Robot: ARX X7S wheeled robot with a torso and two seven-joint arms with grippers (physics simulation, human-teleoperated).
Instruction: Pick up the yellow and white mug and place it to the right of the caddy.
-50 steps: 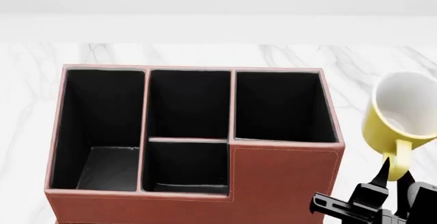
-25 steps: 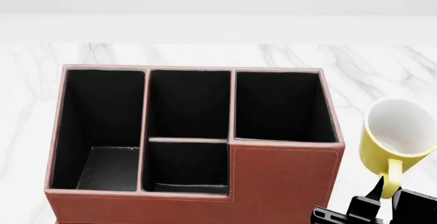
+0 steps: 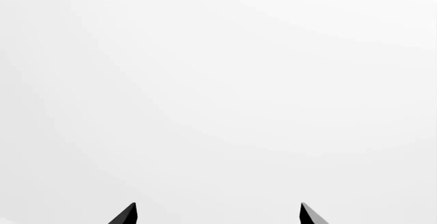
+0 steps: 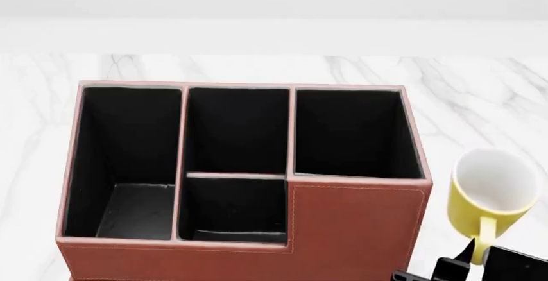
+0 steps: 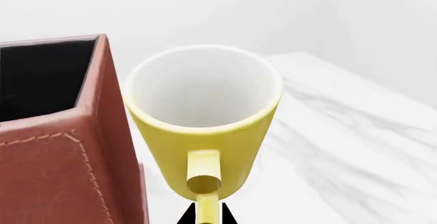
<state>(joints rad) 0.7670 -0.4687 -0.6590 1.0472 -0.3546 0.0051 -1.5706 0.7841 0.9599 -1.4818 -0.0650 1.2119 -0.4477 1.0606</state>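
The yellow and white mug is held upright just right of the caddy, about level with its rim. My right gripper is shut on the mug's yellow loop handle from the near side. Seen from the right wrist, the mug shows its white inside, with the handle pinched between the dark fingertips of the gripper, and the caddy's brown stitched wall close alongside. I cannot tell whether the mug rests on the marble. In the left wrist view my left gripper is open, facing blank white.
The white marble tabletop stretches behind and to the right of the caddy, ending at a pale wall. The caddy's black-lined compartments stand open on top.
The mug has come down and toward me with my right gripper, from above the caddy's rim to about rim height beside its right wall. The caddy has not moved.
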